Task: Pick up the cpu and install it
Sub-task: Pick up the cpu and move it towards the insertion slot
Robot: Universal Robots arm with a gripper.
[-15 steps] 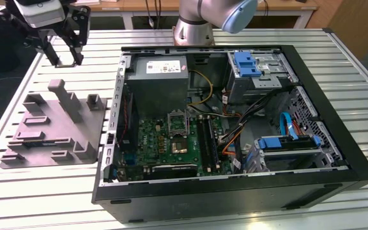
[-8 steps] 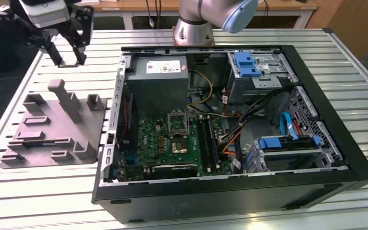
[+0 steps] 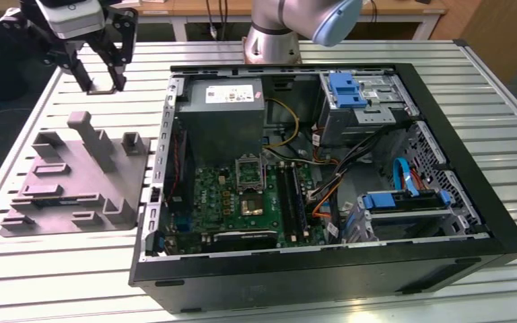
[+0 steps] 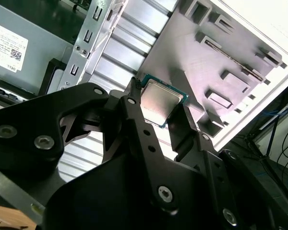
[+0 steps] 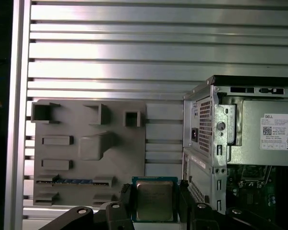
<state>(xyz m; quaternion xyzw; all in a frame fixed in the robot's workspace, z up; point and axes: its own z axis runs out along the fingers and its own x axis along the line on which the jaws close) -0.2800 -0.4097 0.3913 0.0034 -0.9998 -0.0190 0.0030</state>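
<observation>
The cpu (image 5: 154,200) is a small flat square chip with a pale silver-grey metal top and a thin blue-green edge all around it. In both wrist views it sits between the 2 black fingers (image 5: 126,202) of the black gripper (image 4: 158,105). The fingers press on 2 sides of it that face each other, so the jaws are clenched on the chip. Its shiny top faces the cameras.

In the exterior view the gripper (image 3: 101,84) hangs in the air over the slatted silver metal table (image 3: 61,282). It is past the far end of the grey plastic block with upright pegs (image 3: 70,182), and to the exterior view's left of the big open black computer case (image 3: 285,67). The fingers point down at the table. The chip is up off the table and does not touch the block or the case.

The silver-grey robot arm with a blue cap (image 3: 335,20) stands behind the case.

Inside the case there is a green circuit board with a dark square metal-framed socket (image 3: 250,178). It is well apart from the chip.
</observation>
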